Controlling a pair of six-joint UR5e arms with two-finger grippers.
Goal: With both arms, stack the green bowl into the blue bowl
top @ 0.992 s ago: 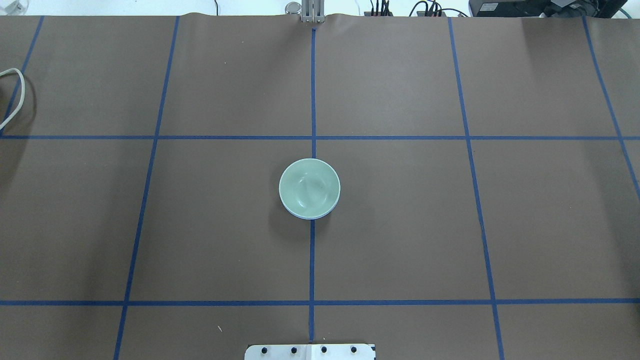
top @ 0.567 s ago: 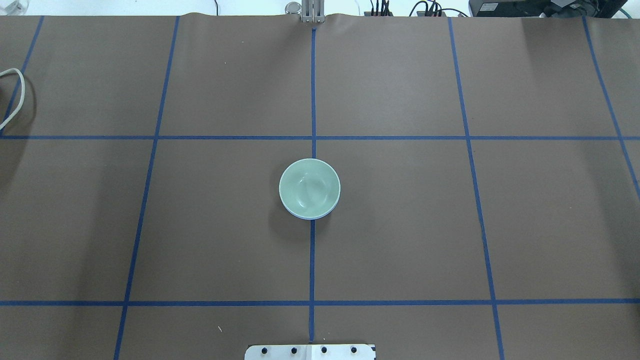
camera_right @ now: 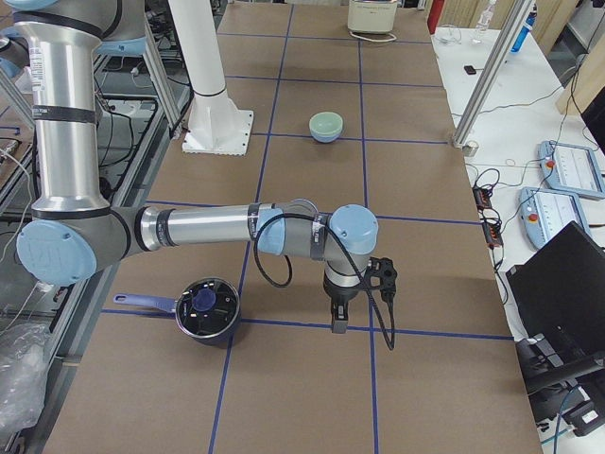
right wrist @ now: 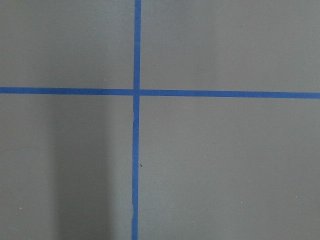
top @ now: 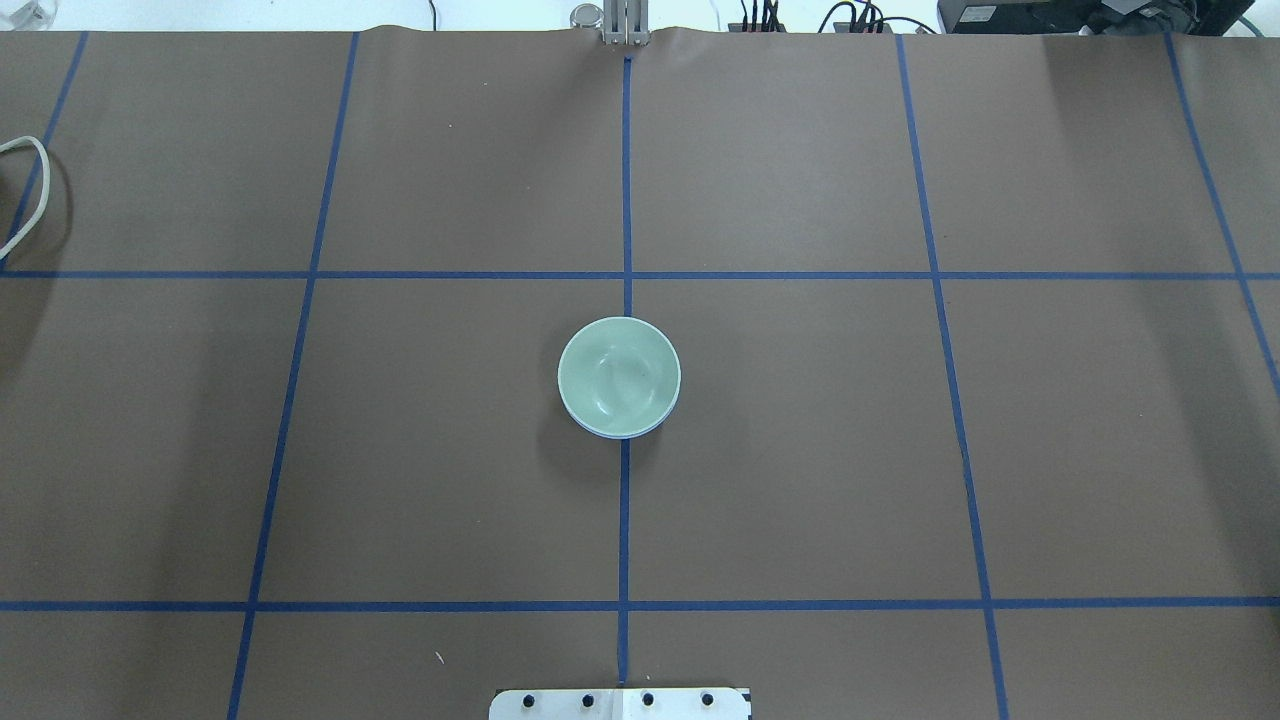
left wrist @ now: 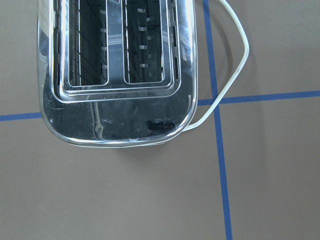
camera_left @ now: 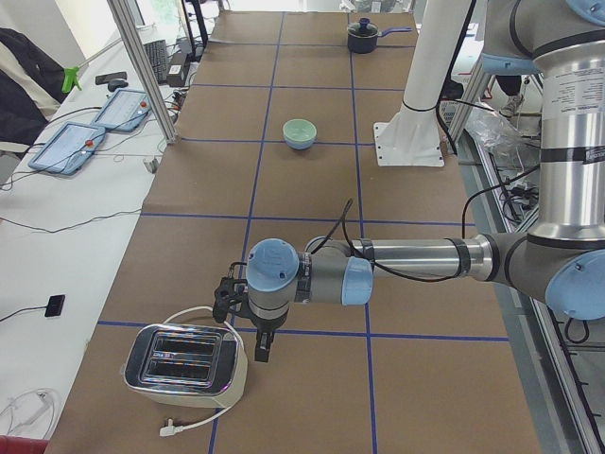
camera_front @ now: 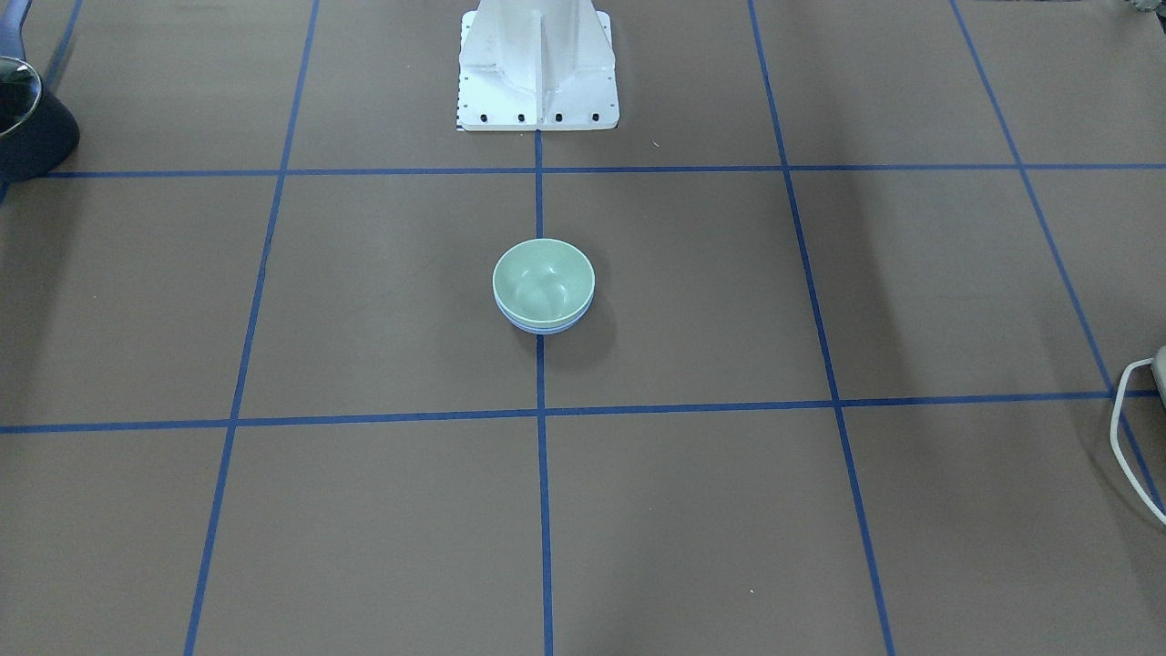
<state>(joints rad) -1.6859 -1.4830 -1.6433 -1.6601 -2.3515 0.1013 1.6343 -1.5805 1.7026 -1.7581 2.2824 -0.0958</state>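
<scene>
Two bowls nested at mid-table

The green bowl [top: 618, 372] is seated inside the blue bowl [camera_front: 545, 327] on the table [top: 800, 450]. The left pincer [camera_left: 262, 352] is held beside a toaster [camera_left: 184, 358] and the right pincer [camera_right: 337, 322] near a pot [camera_right: 206, 309]. Whether either is clenched cannot be told.

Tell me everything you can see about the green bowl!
The green bowl is small, round, pale mint and shiny, with nothing inside. It sits upright, nested in the blue bowl, whose rim peeks out beneath it. The pair stands mid-table on a blue tape line. Only the blue bowl touches it.
</scene>
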